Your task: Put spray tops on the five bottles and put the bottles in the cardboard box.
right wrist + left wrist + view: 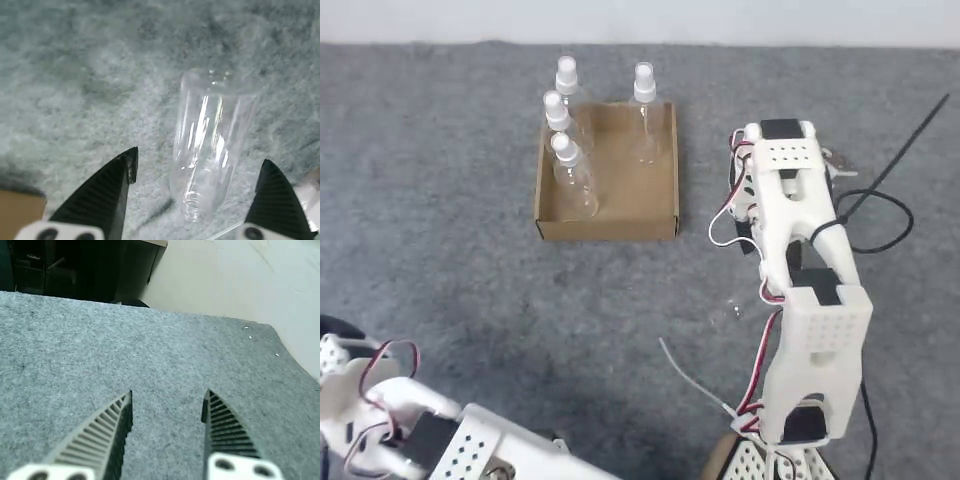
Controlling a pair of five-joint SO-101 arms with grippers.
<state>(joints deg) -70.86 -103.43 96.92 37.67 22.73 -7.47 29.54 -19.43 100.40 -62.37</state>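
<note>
At the right gripper (199, 161): released, spread wide, grasping nothing. Poised just above a clear bare bottle (210, 145), with one finger to each side of it and no contact visible. No spray top on that bottle, and the neck open. Apparently lying on its side on the grey felt (75, 75), outside the cardboard box (608, 228), off beyond the box's right wall and nearer the arms, tucked under the right arm (810, 300).

At the left gripper (168, 394): likewise released and empty, hanging over bare felt, well apart from the box.

Inside the box: four bottles (575, 185), upright, each fitted with a white spray top (644, 82). Three clustered along the box's left wall, the fourth near the box's far right corner. Open floor left in the box's near right part.

On the felt, farther from the box than the bare bottle: a thin white strand (692, 380). Possibly the dip tube of the last spray top, possibly a stray wire; too slight to tell.

Judged from this: four of five bottles capped and boxed, so most of the task done. Left to do: fitting a spray top onto the fifth bottle, then setting that bottle into the box beside the others. Probably a two-arm job, one gripper steadying the bottle and the other bringing the top.
</note>
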